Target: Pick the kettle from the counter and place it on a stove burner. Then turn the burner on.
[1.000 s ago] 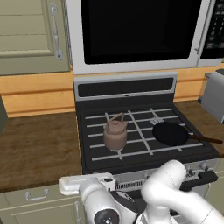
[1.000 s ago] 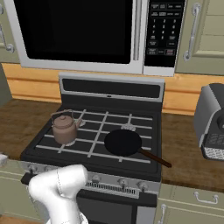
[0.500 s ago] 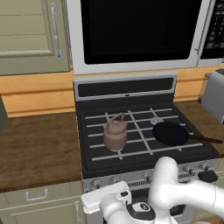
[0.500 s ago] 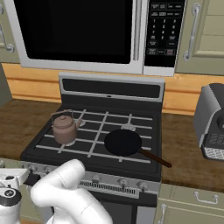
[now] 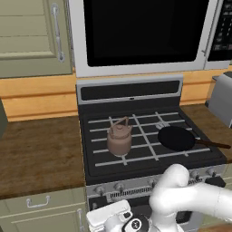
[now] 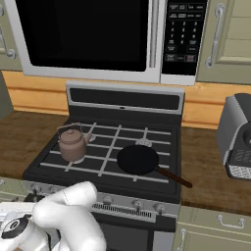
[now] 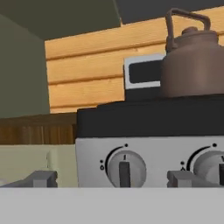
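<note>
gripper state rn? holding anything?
Gripper: open, holding nothing. Its fingertips stand wide apart on either side of the leftmost stove knob, not touching it. The kettle sits on the stove.

The kettle [image 7: 191, 61] covers whichever stove burner it's sitting on, its right side runs off the hand view's edge along with the second knob [image 7: 213, 168], the gripper [image 7: 111, 178] fingertips barely poke up so the gap's anyone's guess, and the toaster [image 5: 221, 98] is cropped in the base views.
</note>
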